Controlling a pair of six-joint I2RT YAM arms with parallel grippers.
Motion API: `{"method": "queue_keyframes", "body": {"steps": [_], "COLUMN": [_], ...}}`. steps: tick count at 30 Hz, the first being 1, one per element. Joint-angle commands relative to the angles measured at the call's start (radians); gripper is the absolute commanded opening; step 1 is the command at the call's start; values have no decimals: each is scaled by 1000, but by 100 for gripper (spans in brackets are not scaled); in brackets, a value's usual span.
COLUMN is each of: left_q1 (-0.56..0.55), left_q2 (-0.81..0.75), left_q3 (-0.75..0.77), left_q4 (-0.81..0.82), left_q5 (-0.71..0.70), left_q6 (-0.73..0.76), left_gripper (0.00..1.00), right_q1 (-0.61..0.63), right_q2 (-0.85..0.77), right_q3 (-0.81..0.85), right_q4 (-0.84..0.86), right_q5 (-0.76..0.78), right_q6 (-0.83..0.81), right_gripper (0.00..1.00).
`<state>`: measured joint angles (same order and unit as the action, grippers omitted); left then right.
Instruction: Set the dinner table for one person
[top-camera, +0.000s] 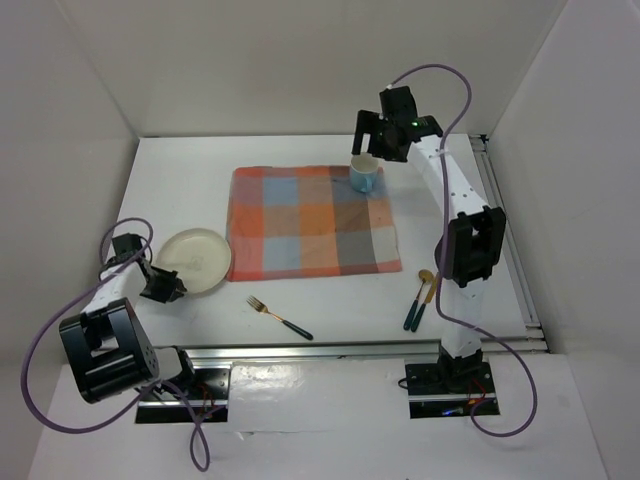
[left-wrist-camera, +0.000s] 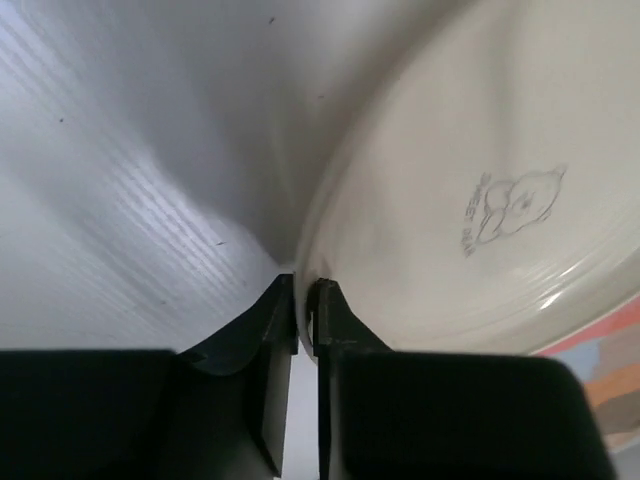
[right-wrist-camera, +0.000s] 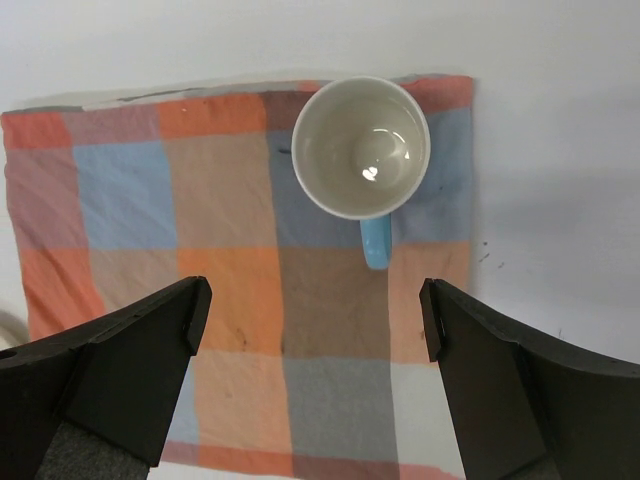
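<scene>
Dinner table (top-camera: 330, 310): white top, fills the workspace, aluminium rails along the front and right edges. Checked cloth (top-camera: 310, 220) in orange, blue and grey lies flat at mid-table. Mug (top-camera: 364, 175), blue outside and white inside, stands upright on the cloth's far right corner; the right wrist view shows it empty. Cream plate (top-camera: 195, 260) sits on the bare table, just off the cloth's left edge. Fork (top-camera: 278, 315) with a gold head and dark teal handle lies in front of the cloth. Spoon (top-camera: 424, 285) lies at the right, beside the right arm. Left gripper (left-wrist-camera: 305, 290) is low at the plate's near-left rim, fingers narrow and pinched on the rim. Right gripper (right-wrist-camera: 315, 295) hangs above the mug, fingers spread wide, touching nothing.
</scene>
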<state>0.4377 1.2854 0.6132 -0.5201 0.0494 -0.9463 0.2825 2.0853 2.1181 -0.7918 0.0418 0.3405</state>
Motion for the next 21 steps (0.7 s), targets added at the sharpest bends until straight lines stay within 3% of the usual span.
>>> {"method": "queue_keyframes", "body": {"steps": [1,2,7,10,14,21], "left_q1": [12,12,12,-42,-166,-396], "left_q2": [-27,-43,-150,-150,-2,341], "left_q3": [63,86,261,354,497,739], "left_q4": [-10,-26,-57,-12,-12,32], "left_q5": [0,0,61,131,171,87], "left_q6": [12,24,66,92,78,29], "left_gripper": [17,2,0,0,0,0], "right_q1": [11,11,32,58,95,170], "right_q2": [-112,-128,-304,-418,-543,-735], "right_q3": [-55,-75,-318,-474,-645,-871], "right_q4": [20,20,89,118,144,115], "right_q5": [30,30,-28,-28,-28,-37], "right_q6": [-18,-18,-9,-9,-9,21], "right_gripper": [100,100,100,100,100,100]}}
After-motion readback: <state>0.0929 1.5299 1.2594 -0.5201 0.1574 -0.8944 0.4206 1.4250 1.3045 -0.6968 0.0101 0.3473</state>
